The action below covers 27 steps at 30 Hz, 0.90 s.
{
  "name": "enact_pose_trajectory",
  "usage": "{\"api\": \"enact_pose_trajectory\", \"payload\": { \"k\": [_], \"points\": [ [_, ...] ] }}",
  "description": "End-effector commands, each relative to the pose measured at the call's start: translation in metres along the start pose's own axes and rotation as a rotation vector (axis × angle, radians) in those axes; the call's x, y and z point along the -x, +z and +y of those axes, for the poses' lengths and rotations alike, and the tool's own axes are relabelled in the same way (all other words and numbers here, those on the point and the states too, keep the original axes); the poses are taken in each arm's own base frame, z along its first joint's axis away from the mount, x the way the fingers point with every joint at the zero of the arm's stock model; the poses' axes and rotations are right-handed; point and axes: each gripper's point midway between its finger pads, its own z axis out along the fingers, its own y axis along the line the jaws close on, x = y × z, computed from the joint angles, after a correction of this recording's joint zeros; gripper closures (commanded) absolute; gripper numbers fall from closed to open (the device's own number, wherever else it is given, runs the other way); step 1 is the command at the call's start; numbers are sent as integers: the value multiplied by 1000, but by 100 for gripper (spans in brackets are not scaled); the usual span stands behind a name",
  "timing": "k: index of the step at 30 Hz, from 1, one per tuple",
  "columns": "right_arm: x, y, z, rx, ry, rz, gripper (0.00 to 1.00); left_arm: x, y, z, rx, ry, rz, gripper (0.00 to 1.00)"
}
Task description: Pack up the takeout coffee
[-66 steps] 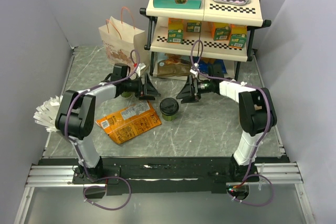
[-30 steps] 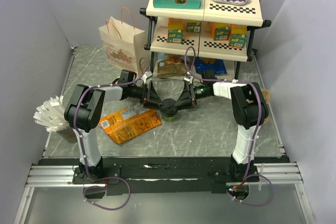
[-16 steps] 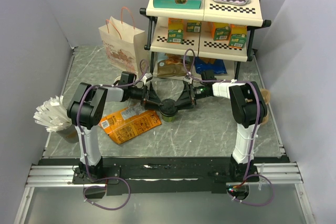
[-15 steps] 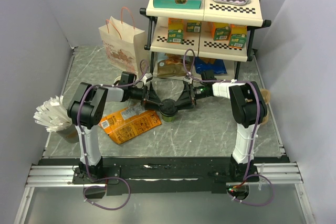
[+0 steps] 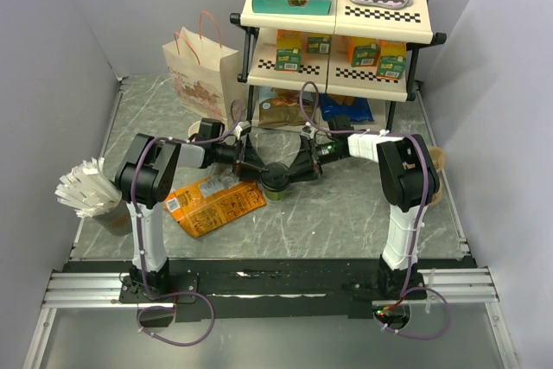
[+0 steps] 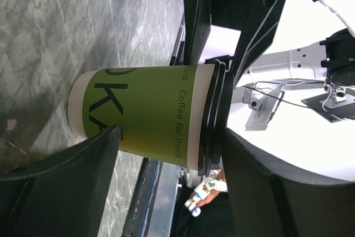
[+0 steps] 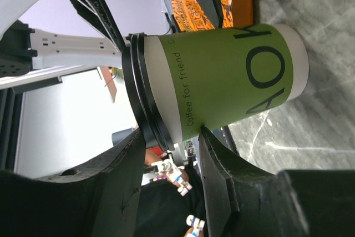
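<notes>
The takeout coffee [image 5: 277,176] is a small green cup with a black lid, standing upright mid-table. My left gripper [image 5: 259,166] is open just to its left, and my right gripper [image 5: 298,166] is closed on its lid rim from the right. In the left wrist view the cup [image 6: 150,115] lies across the open gap of the gripper [image 6: 172,140], clear of both fingers. In the right wrist view the cup's lid rim is held between the fingers. The paper bag [image 5: 200,71] stands open at the back left.
A three-tier rack [image 5: 337,32] of boxes and bags stands right behind the cup. An orange snack packet [image 5: 212,200] lies flat left of the cup. A white fan-shaped stack [image 5: 82,186] sits at the left edge. Grey walls close both sides.
Both grippers have come in from either side to flank the cup. In the last half second both grippers have moved slightly. The cup stands in the same spot.
</notes>
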Motion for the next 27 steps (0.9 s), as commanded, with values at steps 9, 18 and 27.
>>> {"api": "enact_pose_trajectory", "payload": {
  "k": [9,18,27],
  "points": [
    [9,10,-33,-244,-60,-76,51,25,14,-15,102,275,-129,17],
    [14,8,-13,-212,-110,-79,49,16,-6,-40,96,296,-126,13],
    [20,6,19,-109,-197,-88,21,3,-15,-37,116,266,-98,10]
  ]
}}
